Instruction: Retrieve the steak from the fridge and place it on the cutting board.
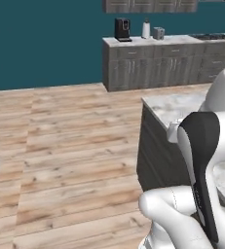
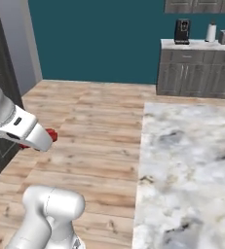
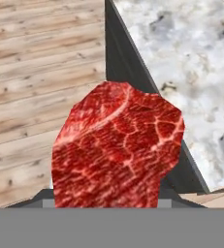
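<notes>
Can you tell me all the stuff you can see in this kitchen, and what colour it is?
steak: one, red and marbled, held at the hand, over the floor beside the island
island: one, white-grey marble top, dark sides, right of the arm
floor: pale wood planks
wall: teal, at the back
cabinets: grey, along the back wall, more above
coffee machine: one, black, on the back counter
paper towel roll: one, white, beside the coffee machine
toaster: one, grey, next to the paper towel roll
arm: white with dark joints
hand: one, holding the steak

No readable text, labels or numbers anywhere; distant counter appliances look too blurred.
</notes>
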Robot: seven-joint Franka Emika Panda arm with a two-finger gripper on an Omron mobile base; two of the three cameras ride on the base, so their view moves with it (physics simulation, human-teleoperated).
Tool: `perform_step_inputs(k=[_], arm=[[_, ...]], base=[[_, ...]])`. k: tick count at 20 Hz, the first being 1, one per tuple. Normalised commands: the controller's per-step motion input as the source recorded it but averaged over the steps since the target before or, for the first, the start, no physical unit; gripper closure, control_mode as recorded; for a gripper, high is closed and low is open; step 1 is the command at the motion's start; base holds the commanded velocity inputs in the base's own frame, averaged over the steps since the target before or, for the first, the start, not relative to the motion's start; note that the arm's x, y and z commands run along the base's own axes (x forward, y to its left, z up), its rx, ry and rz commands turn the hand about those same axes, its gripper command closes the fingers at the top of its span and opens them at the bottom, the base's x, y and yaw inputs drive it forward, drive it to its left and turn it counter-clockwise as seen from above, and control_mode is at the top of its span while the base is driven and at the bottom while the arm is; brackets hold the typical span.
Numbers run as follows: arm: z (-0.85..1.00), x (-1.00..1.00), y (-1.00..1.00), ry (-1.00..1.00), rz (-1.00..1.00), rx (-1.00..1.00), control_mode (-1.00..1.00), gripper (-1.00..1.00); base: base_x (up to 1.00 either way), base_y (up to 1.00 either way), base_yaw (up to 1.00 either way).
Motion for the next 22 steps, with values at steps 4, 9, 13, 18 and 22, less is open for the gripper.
perform_step_inputs(k=[4, 9, 13, 18, 22], arm=[[0.00, 0.00, 0.00, 0.00, 0.00, 0.00, 1.00, 1.00], [0.00, 0.00, 0.00, 0.00, 0.00, 0.00, 1.00, 1.00], [0.00, 0.00, 0.00, 0.00, 0.00, 0.00, 1.00, 1.00], [0.00, 0.00, 0.00, 0.00, 0.00, 0.00, 1.00, 1.00], [0.00, 0.00, 0.00, 0.00, 0.00, 0.00, 1.00, 1.00]], base=[[0.71, 0.45, 0.00], [0.75, 0.47, 0.00], [0.83, 0.34, 0.00], [0.98, 0.24, 0.00], [0.97, 0.22, -0.05]])
